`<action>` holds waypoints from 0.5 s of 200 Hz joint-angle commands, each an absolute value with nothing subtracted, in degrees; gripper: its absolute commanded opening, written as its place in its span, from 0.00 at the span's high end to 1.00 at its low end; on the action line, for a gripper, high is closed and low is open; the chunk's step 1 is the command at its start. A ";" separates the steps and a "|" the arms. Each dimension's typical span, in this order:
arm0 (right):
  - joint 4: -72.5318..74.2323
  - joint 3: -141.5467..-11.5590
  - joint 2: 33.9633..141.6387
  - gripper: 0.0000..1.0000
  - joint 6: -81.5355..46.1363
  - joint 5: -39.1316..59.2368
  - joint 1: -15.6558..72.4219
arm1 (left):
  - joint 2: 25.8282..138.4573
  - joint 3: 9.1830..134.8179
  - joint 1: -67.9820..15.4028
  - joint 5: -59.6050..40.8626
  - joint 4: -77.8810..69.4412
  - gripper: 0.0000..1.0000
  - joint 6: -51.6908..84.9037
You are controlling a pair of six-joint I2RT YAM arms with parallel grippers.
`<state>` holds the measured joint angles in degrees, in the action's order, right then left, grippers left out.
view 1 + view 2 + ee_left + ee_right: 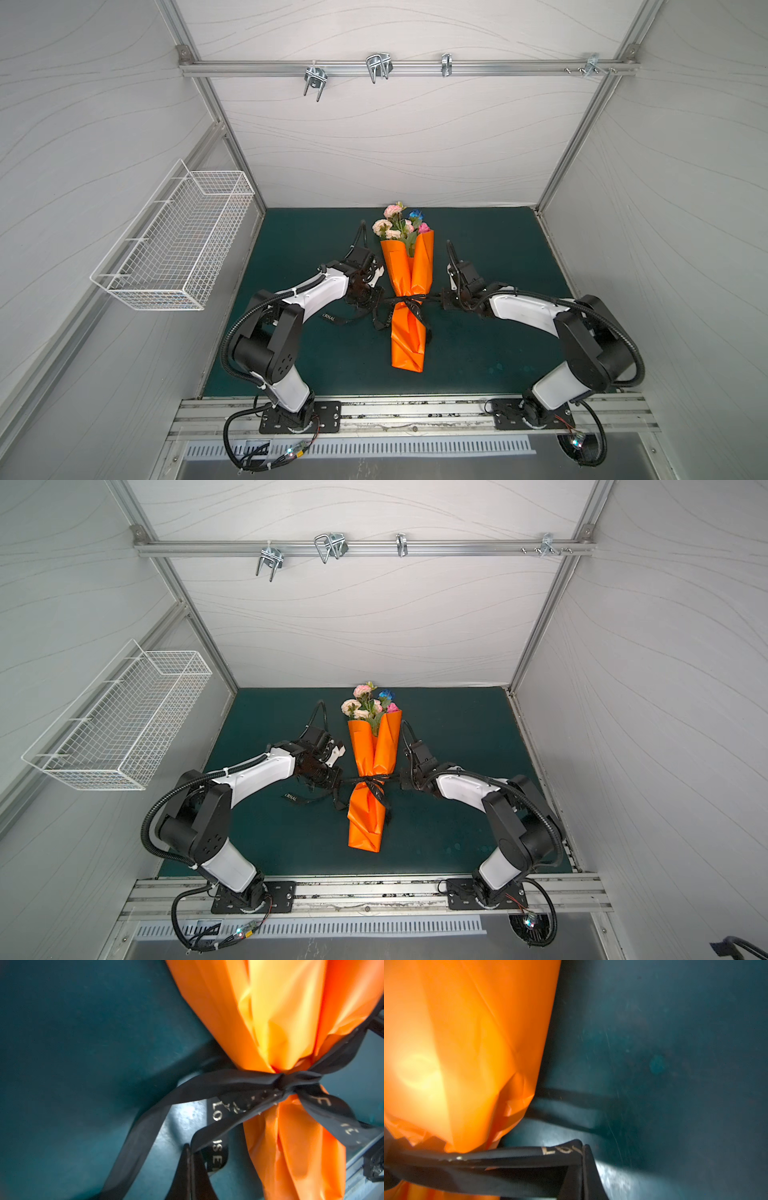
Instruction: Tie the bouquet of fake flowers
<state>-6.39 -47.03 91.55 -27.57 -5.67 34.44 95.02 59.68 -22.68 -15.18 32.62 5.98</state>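
The left end effector (pixel 377 300) and right end effector (pixel 443 298) each pinch the black ribbon (pixel 405 300), flanking equally the bouquet of fake flowers (pixel 398 226), which lies near-to-far on the desk (pixel 478 353), blooms far.

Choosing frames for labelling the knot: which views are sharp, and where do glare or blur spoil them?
Left wrist view: the knot is fairly sharp, but the orange paper blows out to yellow. Right wrist view: the paper is soft with a bright hotspot, and the black ribbon lettering is partly legible. Both top views: evenly lit, but the knot is tiny.
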 commanded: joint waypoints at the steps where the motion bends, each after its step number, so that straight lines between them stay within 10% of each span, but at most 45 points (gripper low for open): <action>1: -7.21 -49.09 93.81 1.00 -25.71 -7.84 32.36 | 96.24 63.43 -20.92 -11.42 35.15 1.00 4.84; 57: -7.44 -49.23 88.72 1.00 -22.91 -3.00 32.52 | 94.80 65.02 -22.80 -18.15 34.24 1.00 4.88; 100: -11.13 -48.12 81.85 0.62 -22.38 -0.53 33.02 | 96.26 69.03 -27.34 -19.69 34.95 0.97 3.88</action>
<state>-7.75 -49.01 86.50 -23.18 -2.33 33.01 95.83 64.42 -25.19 -17.85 34.22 5.32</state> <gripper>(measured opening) 0.347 0.051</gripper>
